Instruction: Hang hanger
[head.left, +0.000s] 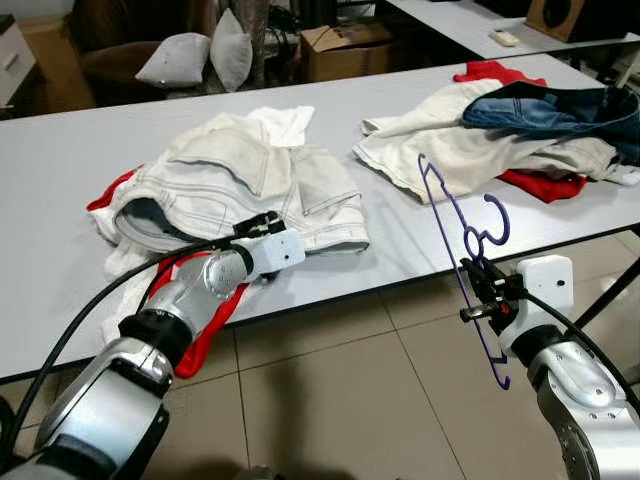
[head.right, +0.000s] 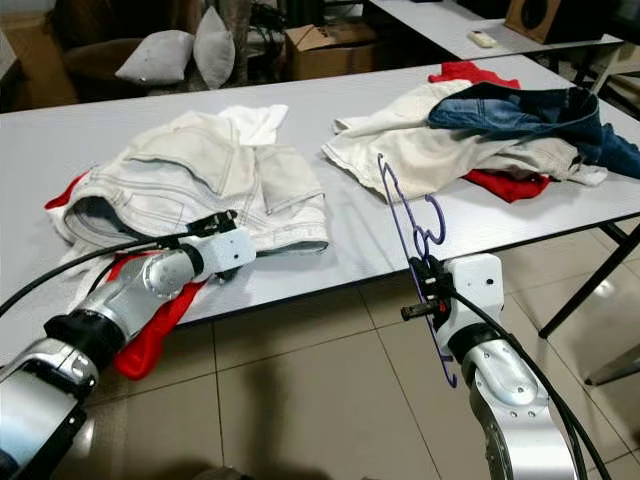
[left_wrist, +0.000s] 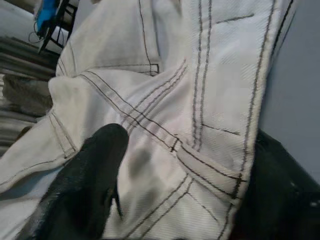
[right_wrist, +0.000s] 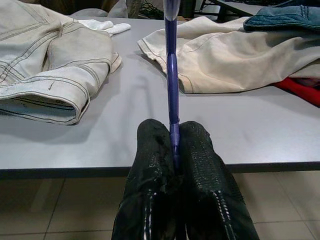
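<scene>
- Left eye view: a long white table (head.left: 60, 180) carries two heaps of clothes. At its near edge lie the white jeans (head.left: 240, 185), with a red garment (head.left: 205, 335) under them that hangs off the edge toward the tiled floor (head.left: 350, 390). Farther along the table a cream garment (head.left: 470, 150) lies under blue jeans (head.left: 545, 110) and over more red cloth.
- The left gripper (head.left: 262, 224) rests at the table's near edge, on the waistband of the white jeans.
- The right gripper (head.left: 478, 272) is just off the table's near edge, over the floor, clamped on the purple hanger (head.left: 452, 225). The hanger stands nearly upright, its hook at gripper height and one end rising above the table edge.
- Right eye view: the same scene; cushions (head.right: 185, 50) and a cardboard box (head.right: 325, 45) sit beyond the table's far side.
- Left wrist view: the two black fingers (left_wrist: 92, 175) stand apart, with a fold of the white jeans' waistband and a belt loop between them; whether they grip it I cannot tell.
- Right wrist view: the two fingertips (right_wrist: 150, 150) are pressed together on the hanger's thin purple bar, which rises straight up before the table edge.
</scene>
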